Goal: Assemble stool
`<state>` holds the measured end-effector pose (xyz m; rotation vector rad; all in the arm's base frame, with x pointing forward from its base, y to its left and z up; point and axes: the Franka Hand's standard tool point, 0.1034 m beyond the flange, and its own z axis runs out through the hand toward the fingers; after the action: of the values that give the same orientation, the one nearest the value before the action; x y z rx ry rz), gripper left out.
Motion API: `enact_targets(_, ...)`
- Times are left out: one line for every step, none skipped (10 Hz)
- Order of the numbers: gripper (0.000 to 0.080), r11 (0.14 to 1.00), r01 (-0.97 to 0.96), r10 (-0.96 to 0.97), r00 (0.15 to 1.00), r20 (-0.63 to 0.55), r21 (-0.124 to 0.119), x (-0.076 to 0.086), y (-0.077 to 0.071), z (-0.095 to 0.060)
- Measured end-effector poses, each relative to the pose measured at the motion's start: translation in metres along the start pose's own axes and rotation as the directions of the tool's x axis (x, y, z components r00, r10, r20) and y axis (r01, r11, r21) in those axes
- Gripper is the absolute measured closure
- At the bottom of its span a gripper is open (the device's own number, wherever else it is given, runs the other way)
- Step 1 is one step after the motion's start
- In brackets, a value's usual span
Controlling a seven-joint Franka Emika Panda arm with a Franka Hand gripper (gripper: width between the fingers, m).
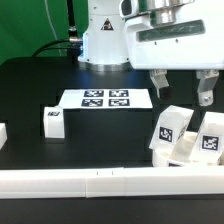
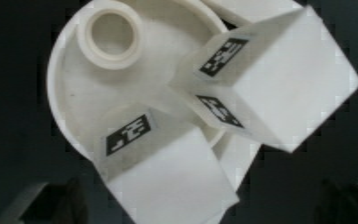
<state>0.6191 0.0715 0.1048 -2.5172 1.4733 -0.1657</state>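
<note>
- A long white border rail (image 1: 100, 183) lies across the nearest edge of the black table (image 1: 100, 140), running from 9 o'clock to 3 o'clock in the exterior view.
- Just beyond the rail, at about 4 o'clock from the table's middle, sits the stool's round seat disc (image 1: 176, 156). Two white block legs stand on it: one leg (image 1: 170, 126) on the exterior view's left and a second leg (image 1: 211, 138) at its 3 o'clock. Both lean a little and both show black-and-white tags.
- The wrist view looks straight down on this cluster. It shows the seat disc's (image 2: 87, 95) pale face, one open round socket (image 2: 112, 36), and the two tagged legs (image 2: 274, 85) (image 2: 167, 175) side by side. Whether they are fully seated cannot be told.
- A third leg (image 1: 53, 120) lies loose on the table, well apart from the seat, at about 9 o'clock from it.
- The marker board (image 1: 105, 98) lies flat at 1 o'clock from the loose leg.
- The gripper (image 1: 181, 98) hangs above the seat at its 12 o'clock. Its fingers (image 1: 158, 84) are spread wide, holding nothing and touching nothing.
- Farthest back, at 12 o'clock from the marker board, stands the white arm base (image 1: 105, 38).
</note>
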Motion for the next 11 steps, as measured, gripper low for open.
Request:
enact_targets(0.0150, 0.992, 0.124, -0.124, 0.992, 0.000, 0.000, -0.0006, -0.0001, 0.0005)
enact_targets(0.0150, 0.983, 0.185, -0.185, 0.983, -0.001, -0.002, 0.0001, 0.0005, 0.0005)
enact_targets(0.0150, 0.964, 0.265, -0.265, 0.964, -0.003, -0.006, 0.0011, 0.0010, 0.0005)
enact_targets(0.0150, 0.947, 0.321, -0.321, 0.947, -0.003, -0.006, 0.0015, 0.0013, 0.0005)
enact_targets(0.0150, 0.919, 0.394, -0.394, 0.919, -0.004, -0.011, 0.0020, 0.0020, 0.0009)
enact_targets(0.0150, 0.835, 0.550, -0.550, 0.835, -0.006, -0.035, 0.0035, 0.0038, 0.0028)
enact_targets(0.0150, 0.753, 0.657, -0.658, 0.753, -0.001, -0.048, 0.0036, 0.0041, 0.0034)
enact_targets(0.0150, 0.670, 0.741, -0.741, 0.671, 0.005, -0.053, 0.0036, 0.0035, 0.0031)
enact_targets(0.0150, 0.610, 0.791, -0.792, 0.611, 0.013, -0.052, 0.0036, 0.0045, 0.0034)
enact_targets(0.0150, 0.485, 0.873, -0.873, 0.487, 0.023, -0.048, 0.0060, 0.0062, 0.0038)
enact_targets(0.0150, 0.441, 0.897, -0.896, 0.442, 0.049, -0.037, 0.0066, 0.0085, 0.0035)
